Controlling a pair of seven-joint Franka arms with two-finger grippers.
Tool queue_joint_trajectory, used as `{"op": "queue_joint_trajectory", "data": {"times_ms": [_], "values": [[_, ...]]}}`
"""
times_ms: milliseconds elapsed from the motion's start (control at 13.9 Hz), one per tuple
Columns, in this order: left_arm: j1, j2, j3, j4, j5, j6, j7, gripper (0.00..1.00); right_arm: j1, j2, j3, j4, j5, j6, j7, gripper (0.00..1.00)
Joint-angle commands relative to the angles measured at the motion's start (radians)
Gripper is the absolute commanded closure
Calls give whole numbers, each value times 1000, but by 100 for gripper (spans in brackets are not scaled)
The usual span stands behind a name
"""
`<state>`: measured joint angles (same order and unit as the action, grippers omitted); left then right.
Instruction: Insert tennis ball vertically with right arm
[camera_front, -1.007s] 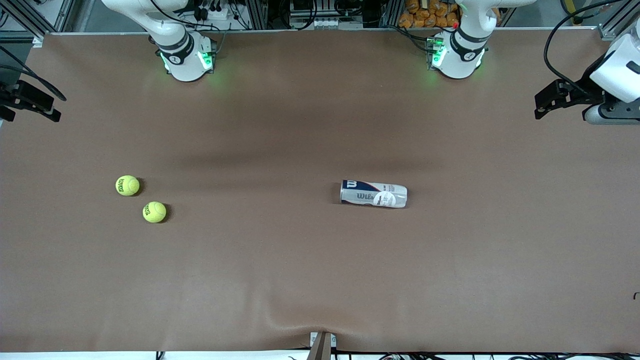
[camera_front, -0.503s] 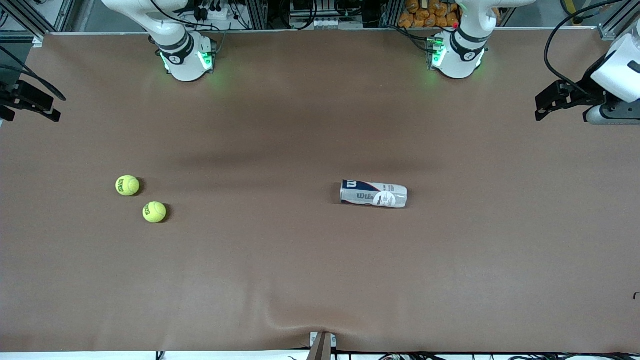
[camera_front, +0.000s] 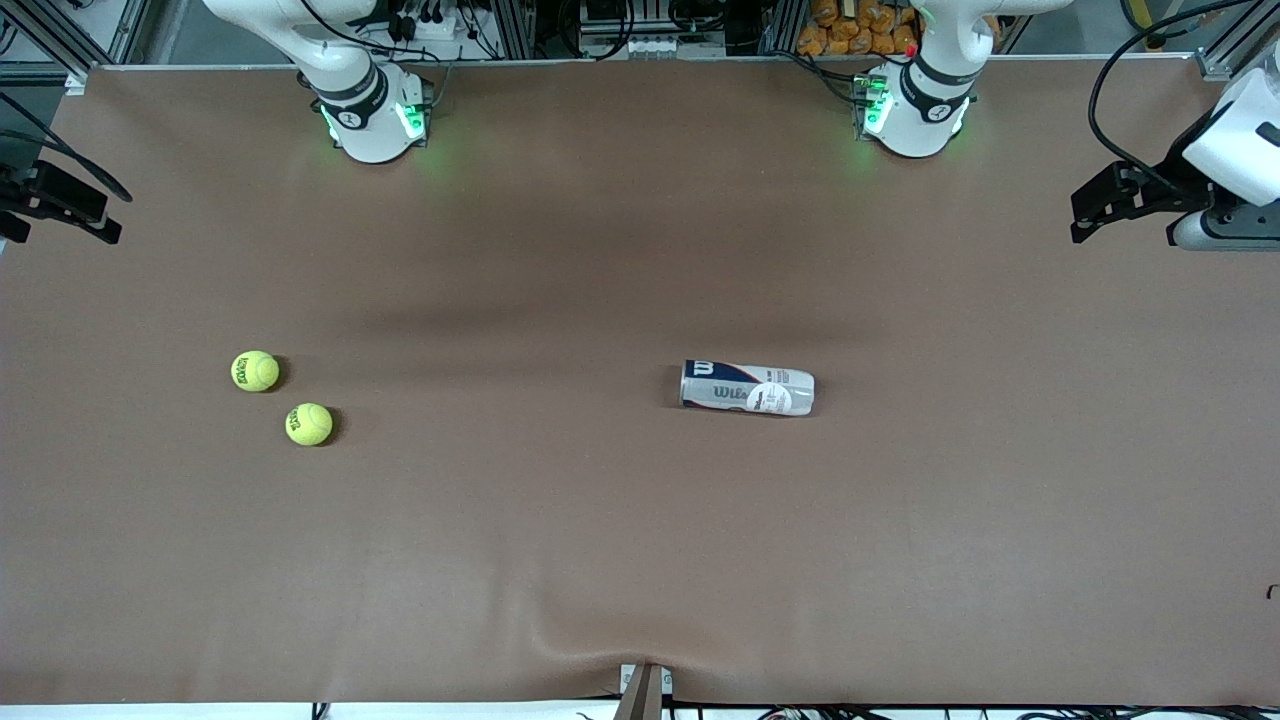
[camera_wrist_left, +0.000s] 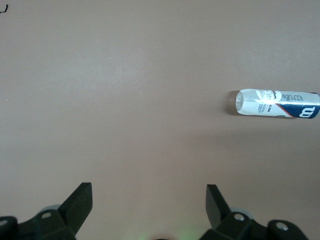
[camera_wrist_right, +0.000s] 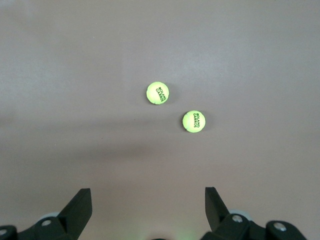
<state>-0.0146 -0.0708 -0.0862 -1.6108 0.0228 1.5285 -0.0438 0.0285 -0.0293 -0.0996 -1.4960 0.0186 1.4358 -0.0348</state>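
Front view, from the right arm's end: the right gripper (camera_wrist_right: 145, 210) hangs high over the table (camera_front: 640, 560), jaws spread wide and empty. Two tennis balls (camera_front: 255, 371) (camera_front: 309, 424) lie close together, the second nearer the camera. A ball can (camera_front: 747, 388) lies on its side mid-table. The left gripper (camera_wrist_left: 147, 210) waits, wide open and empty.
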Motion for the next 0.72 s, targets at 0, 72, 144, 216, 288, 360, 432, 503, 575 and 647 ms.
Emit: {"op": "queue_joint_trajectory", "data": {"times_ms": [0,72,144,216,288,360,432,503,575,647], "values": [[2,3,-6,3,23,7,-8,0,2,-1,-3,6,-3,-9,-10,0],[2,3,-4,3,23,7,-8,0,4,-1,-5,6,-3,-8,-10,0],[2,3,-4,3,23,7,-8,0,4,-1,-5,6,-3,-9,-10,0],[2,3,-6,3,23,7,-8,0,2,-1,-5,6,-3,-9,-10,0],[2,3,-6,3,23,7,-8,0,2,-1,-5,6,-3,-9,-10,0],[2,3,-6,3,23,7,-8,0,2,-1,-5,6,-3,-9,-10,0],[2,3,-6,3,23,7,-8,0,4,-1,-5,6,-3,-9,-10,0],[2,3,-6,3,23,7,-8,0,1,-1,-5,6,-3,-9,-10,0],[2,3,-6,2,23,7,-8,0,-2,-1,-3,6,-3,-9,-10,0],[2,3,-6,2,23,7,-8,0,-4,-1,-3,6,-2,-9,-10,0]]}}
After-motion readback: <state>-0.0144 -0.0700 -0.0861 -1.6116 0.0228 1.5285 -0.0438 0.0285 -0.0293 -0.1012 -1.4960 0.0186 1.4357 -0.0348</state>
